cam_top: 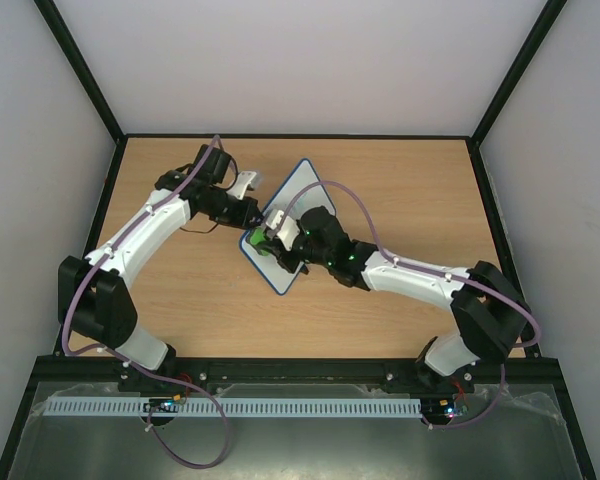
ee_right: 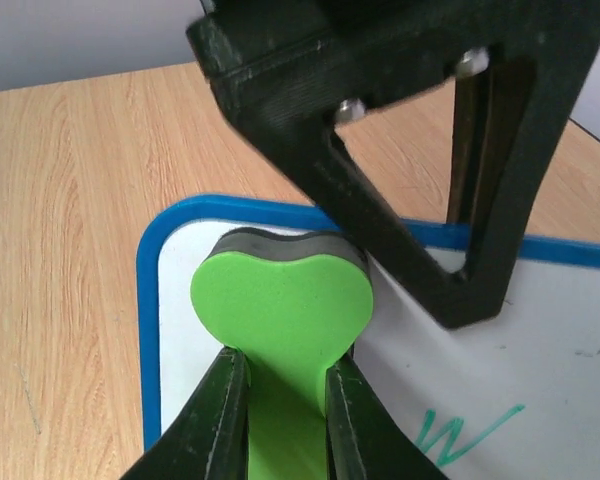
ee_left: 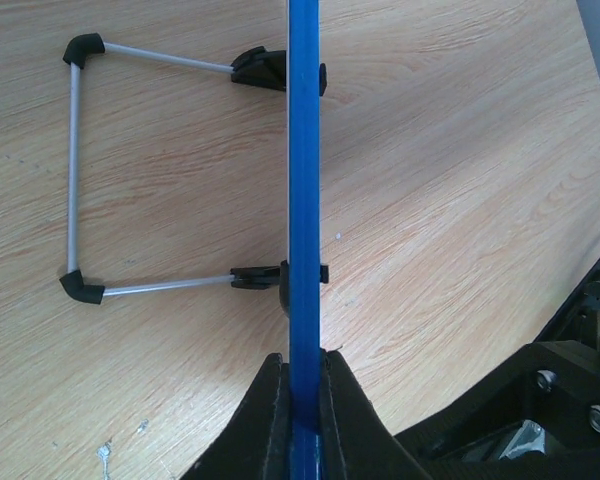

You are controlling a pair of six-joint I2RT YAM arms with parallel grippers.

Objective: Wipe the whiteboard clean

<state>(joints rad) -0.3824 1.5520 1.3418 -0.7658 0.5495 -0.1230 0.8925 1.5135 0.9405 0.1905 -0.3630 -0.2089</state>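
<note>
The whiteboard (cam_top: 299, 188), white with a thin blue frame, lies at mid-table. My left gripper (cam_top: 251, 214) is shut on its left edge; in the left wrist view the blue frame (ee_left: 303, 180) runs up from between the shut jaws of the left gripper (ee_left: 303, 385). My right gripper (cam_top: 271, 240) is shut on a green heart-shaped eraser (ee_right: 280, 300) with a dark pad, pressed on the board's corner (ee_right: 180, 330). The eraser also shows in the top view (cam_top: 254, 243). Green handwriting (ee_right: 470, 430) lies beside the right gripper (ee_right: 285, 385).
The board's wire stand (ee_left: 72, 180) with black feet rests on the wooden table (cam_top: 420, 200) behind the frame. The left gripper's black body (ee_right: 400, 150) hangs over the board close above the eraser. Black rails (cam_top: 300, 137) border the table.
</note>
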